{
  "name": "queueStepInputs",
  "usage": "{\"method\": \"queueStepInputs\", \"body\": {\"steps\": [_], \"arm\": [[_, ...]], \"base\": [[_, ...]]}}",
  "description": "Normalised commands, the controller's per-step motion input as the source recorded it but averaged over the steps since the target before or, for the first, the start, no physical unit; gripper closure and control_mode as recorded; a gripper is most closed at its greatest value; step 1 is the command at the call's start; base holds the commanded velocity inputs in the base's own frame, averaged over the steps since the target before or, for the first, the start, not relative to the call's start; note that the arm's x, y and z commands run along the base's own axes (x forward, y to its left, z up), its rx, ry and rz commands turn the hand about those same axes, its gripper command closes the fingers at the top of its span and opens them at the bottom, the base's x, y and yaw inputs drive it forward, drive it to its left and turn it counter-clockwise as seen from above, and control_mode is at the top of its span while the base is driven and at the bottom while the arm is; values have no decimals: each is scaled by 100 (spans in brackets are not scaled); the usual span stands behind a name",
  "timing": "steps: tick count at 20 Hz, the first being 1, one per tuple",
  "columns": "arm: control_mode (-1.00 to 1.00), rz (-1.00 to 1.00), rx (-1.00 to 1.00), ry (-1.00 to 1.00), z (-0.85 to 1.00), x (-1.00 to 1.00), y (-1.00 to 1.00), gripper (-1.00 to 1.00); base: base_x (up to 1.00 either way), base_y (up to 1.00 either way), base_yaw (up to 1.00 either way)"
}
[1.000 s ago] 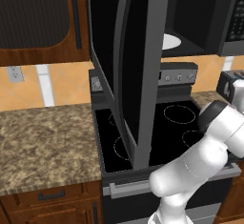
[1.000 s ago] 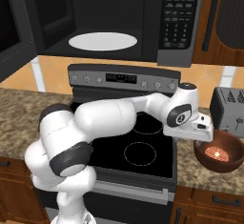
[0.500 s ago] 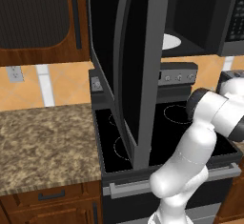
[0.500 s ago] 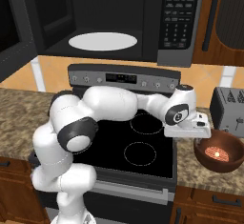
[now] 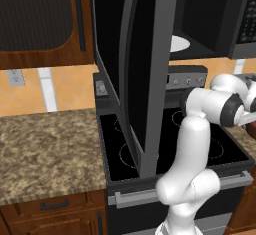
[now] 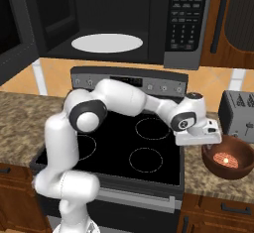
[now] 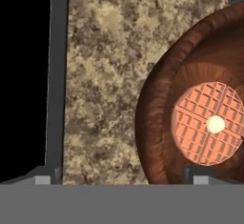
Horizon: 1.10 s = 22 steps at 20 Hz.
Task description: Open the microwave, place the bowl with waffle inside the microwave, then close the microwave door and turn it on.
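The microwave door (image 5: 137,69) is swung wide open at upper centre of the left base view. The gripper (image 7: 121,180) is spread apart, nothing held, with the bowl (image 6: 229,156) and its waffle (image 7: 208,124) seen lower right on the granite counter (image 7: 105,75).

We saw a dark reddish-brown bowl (image 7: 162,118) with fine ribbed streaks, holding an orange waffle (image 7: 202,123) gridded in paler lines (a small cream dot sat on it). The counter (image 7: 105,75) beneath was speckled tan, brown and cream granite. The microwave (image 6: 149,19) was black with a grey frame, its turntable plate (image 6: 106,42) white. The stove (image 6: 124,147) top was glossy black with thin white burner rings. The toaster (image 6: 238,115) was grey, the cabinets (image 5: 45,24) dark brown wood.
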Motion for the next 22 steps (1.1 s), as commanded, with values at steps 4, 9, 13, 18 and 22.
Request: {"method": "queueStepInputs", "body": {"steps": [4, 9, 13, 18, 22], "arm": [[-100, 7, 1, 1, -16, 29, -28, -100], [-100, 6, 2, 0, -21, 25, -21, -100], [-100, 4, 1, 0, -26, 20, -11, -100], [-100, 2, 0, 5, -48, 6, 9, 100], [-100, 2, 0, 4, -26, 1, 1, 100]], "base": [[0, 0, 0], [0, 0, 0], [0, 0, 0], [0, 0, 0], [0, 0, 0]]}}
